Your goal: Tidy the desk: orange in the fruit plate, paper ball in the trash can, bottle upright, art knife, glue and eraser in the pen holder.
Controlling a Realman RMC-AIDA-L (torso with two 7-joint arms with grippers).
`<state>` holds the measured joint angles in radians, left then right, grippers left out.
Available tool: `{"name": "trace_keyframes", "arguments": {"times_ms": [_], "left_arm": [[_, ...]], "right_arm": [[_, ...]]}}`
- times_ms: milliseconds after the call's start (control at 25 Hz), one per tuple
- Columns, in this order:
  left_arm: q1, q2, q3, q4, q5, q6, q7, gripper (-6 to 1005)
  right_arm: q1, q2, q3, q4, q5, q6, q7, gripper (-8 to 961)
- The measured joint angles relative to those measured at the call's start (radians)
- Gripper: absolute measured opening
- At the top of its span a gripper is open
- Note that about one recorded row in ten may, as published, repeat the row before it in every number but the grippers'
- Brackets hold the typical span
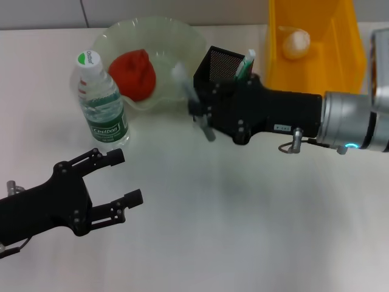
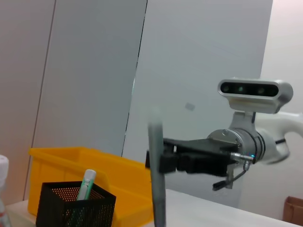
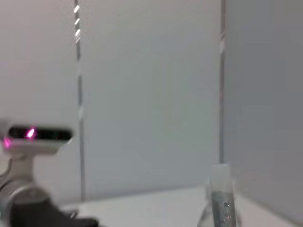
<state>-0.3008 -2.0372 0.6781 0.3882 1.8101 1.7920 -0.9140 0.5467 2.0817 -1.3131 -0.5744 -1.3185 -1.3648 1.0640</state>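
Note:
My right gripper (image 1: 199, 112) is shut on the art knife (image 1: 182, 78), a thin grey stick held tilted just left of the black mesh pen holder (image 1: 223, 64). The left wrist view shows the art knife (image 2: 156, 179) upright in the right gripper (image 2: 163, 161), beside the pen holder (image 2: 75, 208). A green-white glue (image 1: 245, 63) stands in the holder. The orange (image 1: 134, 73) lies in the pale green fruit plate (image 1: 182, 33). The bottle (image 1: 101, 103) stands upright. The paper ball (image 1: 296, 42) lies in the yellow trash can (image 1: 346, 55). Low on the left, my left gripper (image 1: 124, 177) is open and holds nothing. The eraser is out of view.
The bottle stands between the left gripper and the fruit plate. Fruit plate, pen holder and trash can line the far edge of the white desk (image 1: 243, 231). A grey wall panel (image 2: 199, 56) rises behind the desk.

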Motion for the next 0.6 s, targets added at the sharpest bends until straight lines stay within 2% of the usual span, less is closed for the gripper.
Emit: {"name": "trace_keyframes", "arguments": {"times_ms": [240, 600], "left_arm": [[-0.002, -0.002, 0.000, 0.000, 0.000, 0.001, 0.004, 840], [-0.003, -0.005, 0.000, 0.003, -0.001, 0.001, 0.011, 840]], "right_arm": [[-0.002, 0.002, 0.001, 0.181, 0.275, -0.058, -0.215, 136], [0.008, 0.005, 0.002, 0.276, 0.482, -0.019, -0.276, 135]]}}
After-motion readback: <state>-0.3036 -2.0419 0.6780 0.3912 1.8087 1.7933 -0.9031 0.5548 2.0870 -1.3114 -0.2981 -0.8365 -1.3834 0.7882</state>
